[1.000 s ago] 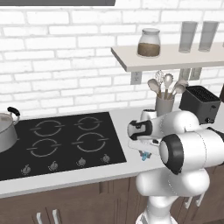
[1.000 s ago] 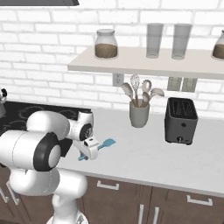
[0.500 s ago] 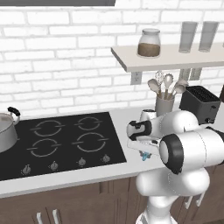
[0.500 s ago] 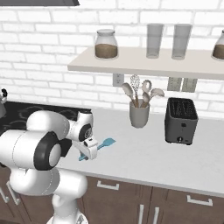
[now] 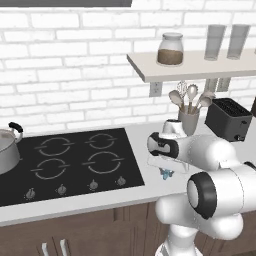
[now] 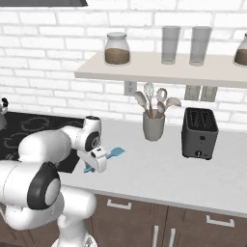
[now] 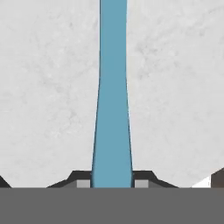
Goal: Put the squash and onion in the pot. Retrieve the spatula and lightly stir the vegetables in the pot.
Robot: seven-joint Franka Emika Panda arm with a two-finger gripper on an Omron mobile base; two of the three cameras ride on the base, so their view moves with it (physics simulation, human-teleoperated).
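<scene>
My gripper is shut on the slim stem of the teal-blue spatula, low over the grey counter just right of the stove. In the hand view the spatula stem runs straight up from between the fingertips of the gripper. From the left base view, the gripper hangs under my white forearm, with a bit of the teal spatula showing below it. The steel pot stands at the far left edge on the stove. What is inside it is hidden. The squash and onion are out of view.
A black four-burner cooktop lies between the pot and my gripper. A grey utensil crock with pale spoons and a black toaster stand at the back of the counter. A wall shelf above holds a jar and glasses.
</scene>
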